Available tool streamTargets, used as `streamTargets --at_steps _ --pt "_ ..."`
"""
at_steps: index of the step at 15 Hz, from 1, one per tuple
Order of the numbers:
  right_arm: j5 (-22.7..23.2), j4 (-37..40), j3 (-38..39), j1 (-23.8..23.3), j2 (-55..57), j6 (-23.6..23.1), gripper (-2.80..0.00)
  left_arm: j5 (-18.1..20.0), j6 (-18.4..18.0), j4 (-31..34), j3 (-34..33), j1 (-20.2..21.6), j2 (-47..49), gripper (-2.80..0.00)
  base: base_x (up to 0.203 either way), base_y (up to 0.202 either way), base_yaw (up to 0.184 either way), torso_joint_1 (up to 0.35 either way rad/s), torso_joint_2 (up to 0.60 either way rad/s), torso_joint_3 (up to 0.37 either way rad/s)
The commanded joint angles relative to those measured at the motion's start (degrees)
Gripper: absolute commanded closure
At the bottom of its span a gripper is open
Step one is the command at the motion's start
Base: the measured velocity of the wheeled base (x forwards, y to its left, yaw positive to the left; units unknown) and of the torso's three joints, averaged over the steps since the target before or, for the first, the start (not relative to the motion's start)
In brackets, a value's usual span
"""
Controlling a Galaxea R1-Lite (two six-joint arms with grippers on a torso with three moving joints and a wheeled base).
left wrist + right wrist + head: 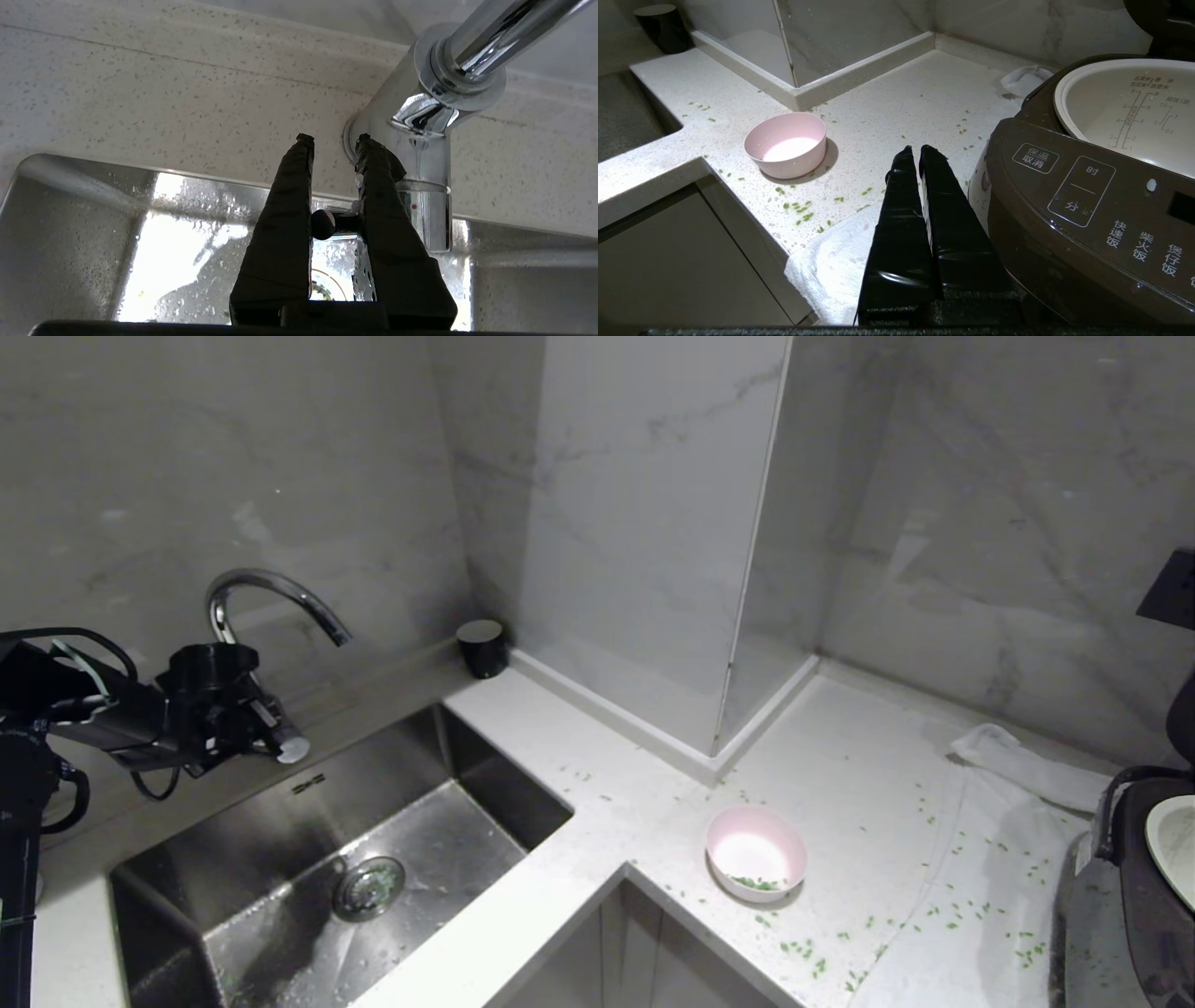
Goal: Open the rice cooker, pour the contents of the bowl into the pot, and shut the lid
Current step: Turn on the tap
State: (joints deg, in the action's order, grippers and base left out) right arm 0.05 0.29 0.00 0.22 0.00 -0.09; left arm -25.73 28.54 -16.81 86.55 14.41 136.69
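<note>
Bowl [755,852] sat mid-counter, well right of our left gripper [334,137], which hung by the faucet [275,597] with jaws narrowed on its handle, whereas our right gripper [920,149], fingers together and empty, was nearer, beside the open cooker [1087,205].

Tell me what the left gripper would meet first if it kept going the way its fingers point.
Probably the faucet: the left gripper points at its base where it meets the countertop behind the sink, though depth is hard to judge.
</note>
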Motion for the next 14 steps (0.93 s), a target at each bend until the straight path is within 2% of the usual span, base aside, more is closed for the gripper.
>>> streamTargets --at_steps 1,14 --pt "0.04 -0.03 0.09 0.04 -0.03 0.0 0.0 -0.19 -0.15 -0.24 -0.68 -0.08 -0.9 0.0 0.0 0.0 0.0 0.0 0.0 0.0" --pt "0.03 -0.03 0.12 0.04 0.0 0.0 0.0 -0.28 -0.68 -0.33 1.25 0.09 0.07 0.0 0.0 0.0 0.0 0.0 0.0 0.0"
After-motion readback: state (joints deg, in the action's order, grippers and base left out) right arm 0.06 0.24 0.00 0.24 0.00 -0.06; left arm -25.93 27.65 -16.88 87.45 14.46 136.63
